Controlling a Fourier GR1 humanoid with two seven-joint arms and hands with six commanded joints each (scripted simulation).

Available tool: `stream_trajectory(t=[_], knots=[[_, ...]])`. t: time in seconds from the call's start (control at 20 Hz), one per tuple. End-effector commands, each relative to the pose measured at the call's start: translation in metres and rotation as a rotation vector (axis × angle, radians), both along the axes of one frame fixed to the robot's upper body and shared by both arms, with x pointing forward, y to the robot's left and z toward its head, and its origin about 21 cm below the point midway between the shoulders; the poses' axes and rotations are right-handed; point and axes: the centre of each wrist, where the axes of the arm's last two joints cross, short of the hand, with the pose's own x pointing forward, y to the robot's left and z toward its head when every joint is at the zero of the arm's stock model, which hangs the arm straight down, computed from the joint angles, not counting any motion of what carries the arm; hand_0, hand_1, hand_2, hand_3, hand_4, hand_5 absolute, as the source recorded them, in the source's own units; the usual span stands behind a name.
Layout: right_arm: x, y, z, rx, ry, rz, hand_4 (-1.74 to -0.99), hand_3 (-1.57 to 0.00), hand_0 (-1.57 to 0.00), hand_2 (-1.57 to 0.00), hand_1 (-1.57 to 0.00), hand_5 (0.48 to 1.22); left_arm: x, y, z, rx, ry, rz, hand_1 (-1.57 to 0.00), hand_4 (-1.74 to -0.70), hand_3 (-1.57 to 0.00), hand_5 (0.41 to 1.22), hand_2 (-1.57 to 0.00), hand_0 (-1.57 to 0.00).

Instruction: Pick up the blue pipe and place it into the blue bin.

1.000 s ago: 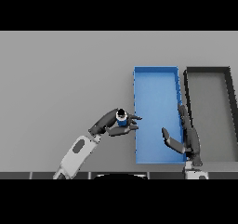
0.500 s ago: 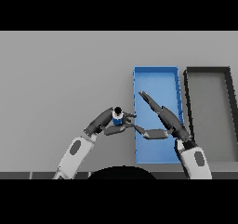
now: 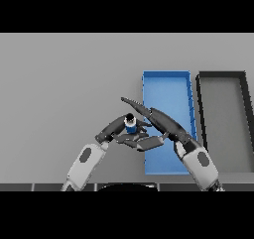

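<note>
Head view: the right robot hand [image 3: 156, 118] has swung in from over the bin [image 3: 166, 87] and now reaches left, fingers straight and spread, tips just beside the pipe [image 3: 130, 124]. The left robot hand [image 3: 130, 136] keeps the pipe pinched, upright, just left of the bin's left wall, above the table [image 3: 59, 84]. Pipe has barely moved in the last second. Looks like a handover or two-handed assist setting up; nothing in the bin yet. Dark bin [image 3: 223, 114] to the right isn't involved.
</note>
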Motion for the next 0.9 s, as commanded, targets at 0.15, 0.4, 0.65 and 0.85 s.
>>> stream_trajectory(t=[0.15, 0.4, 0.65, 0.85], knots=[[0.014, 0.014, 0.005, -0.052, 0.020, 0.040, -1.186, 0.00, -0.02, -0.08, -0.03, 0.521, -0.001, 0.010, 0.001, 0.022, -0.013, 0.023, -1.57, -1.47, -1.57, 1.221, -1.57, -1.57], [0.027, 0.029, 0.008, -0.097, 0.019, 0.086, -1.278, -0.24, -0.32, -0.38, -0.36, 0.485, 0.001, 0.008, -0.003, 0.040, 0.004, 0.023, -1.57, -1.52, -1.57, 1.221, -1.57, -1.57], [0.033, 0.045, 0.006, -0.056, 0.035, 0.127, -1.551, -0.95, -1.13, -1.15, -1.13, 0.596, -0.001, 0.007, 0.001, 0.059, 0.038, 0.035, -1.57, -1.66, -1.51, 1.221, -1.57, -1.57], [0.029, 0.051, -0.002, 0.015, 0.030, 0.158, -1.648, -1.25, -1.39, -1.40, -1.39, 0.929, 0.001, 0.005, 0.001, -0.007, 0.051, 0.011, -1.57, -1.71, -1.49, 1.221, -1.57, -1.57]])
